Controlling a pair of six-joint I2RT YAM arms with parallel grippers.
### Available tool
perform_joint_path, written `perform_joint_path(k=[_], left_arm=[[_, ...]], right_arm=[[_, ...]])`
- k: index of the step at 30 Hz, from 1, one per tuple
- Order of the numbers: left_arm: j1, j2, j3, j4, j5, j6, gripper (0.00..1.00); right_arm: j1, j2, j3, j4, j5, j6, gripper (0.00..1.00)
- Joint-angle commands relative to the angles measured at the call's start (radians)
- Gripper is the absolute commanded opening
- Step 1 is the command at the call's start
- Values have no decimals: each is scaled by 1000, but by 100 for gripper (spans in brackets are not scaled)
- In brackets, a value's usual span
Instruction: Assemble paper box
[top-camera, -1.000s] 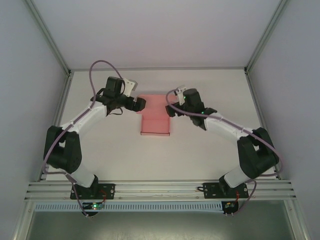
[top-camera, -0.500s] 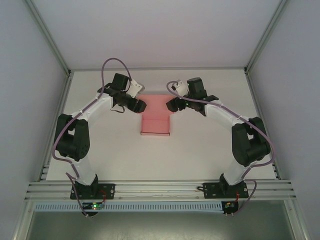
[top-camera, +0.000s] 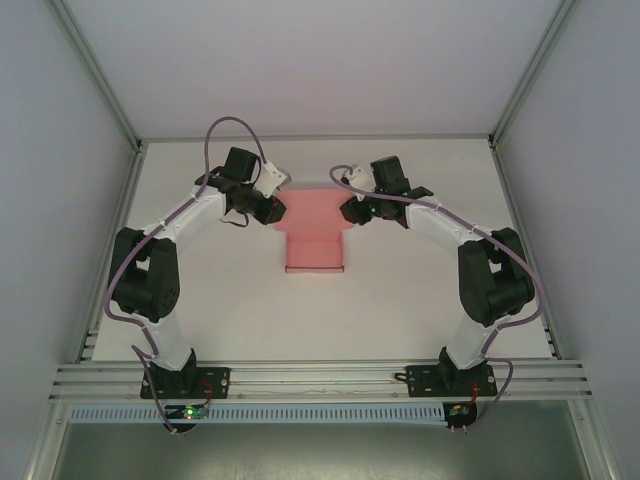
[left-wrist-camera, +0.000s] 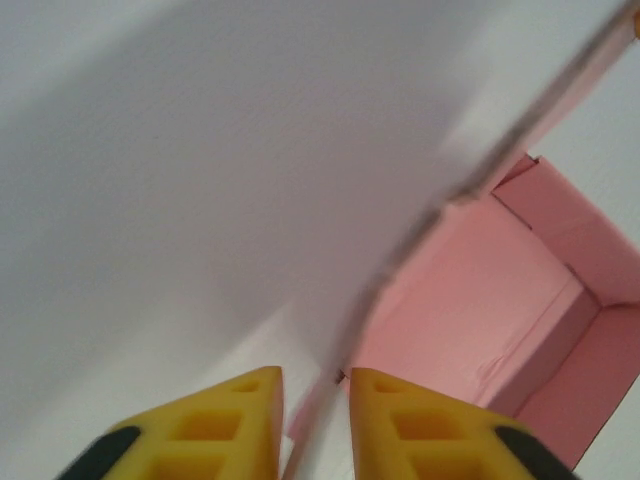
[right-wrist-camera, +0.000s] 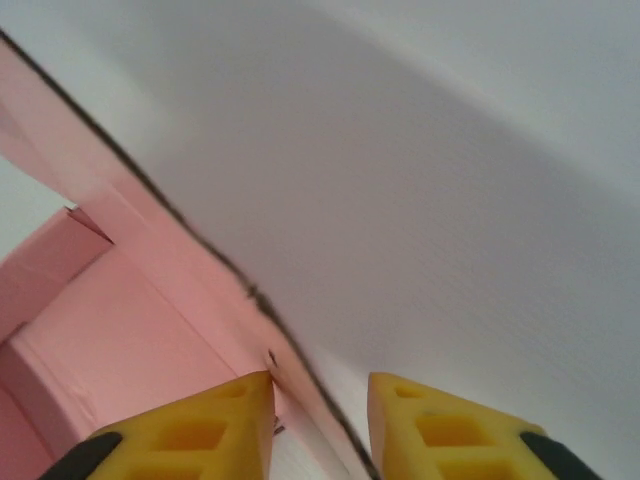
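As the left tool and right tool are straddling opposite side flaps, the paper box is lying near the bench's far edge, midway across.
Fingers are standing narrowly parted around the thin card, pinching or not I cannot tell, probably steadying them for folding upright.

The paper box runs off-frame, its flap edge blurred at the left end effector (grip unclear).
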Motion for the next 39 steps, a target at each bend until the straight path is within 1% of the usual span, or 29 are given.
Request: perform_joint_path(k=[1,3,5,6,7,11,13,16,20,21,25,27,30,33,34,36,39], left_arm=[[1,-6,19,-14,6,-16,15],[0,-9,17,-5,-16,-40,9],[-2,-12,20,8,-58,-88,2],[-3,-15,19,14,-74,-110,1],[-7,-19,17,27,-102,-141,0],[-36,-40,5,61,-242,-261,0],[-62,-52,-2,75,-334,-320,0],[-105,-69,-19,101,-406,-390,0],[-152,-92,-35,140,-538,-538,0],[-159,-99,-37,147,-565,-584,0],[-187,-125,-75,210,-593,-711,0],[-206,-137,-95,234,-654,-766,0],[-221,-149,-121,255,-745,-861,0],[-227,-163,-172,319,-753,-974,0],[-232,-168,-184,341,-750,-987,0],[-252,-174,-197,352,-805,-1010,0],[-261,-181,-215,373,-805,-979,0]], right_arm=[[11,1,23,-27,37,2,17],[22,-9,22,-34,62,8,16],[40,-23,19,-33,129,25,13],[50,-32,16,-32,161,29,11],[66,-43,14,-32,200,36,7],[109,-88,-16,11,318,113,0],[125,-114,-43,61,362,173,0],[152,-148,-87,138,440,258,0],[175,-182,-141,227,552,422,0],[181,-187,-156,250,591,470,0],[240,-191,-201,366,765,568,0],[265,-193,-215,412,840,630,0],[282,-188,-249,499,846,713,0],[296,-173,-267,550,868,772,0],[297,-165,-269,576,854,768,2],[299,-148,-259,579,845,775,3],[305,-126,-248,592,822,757,4]])
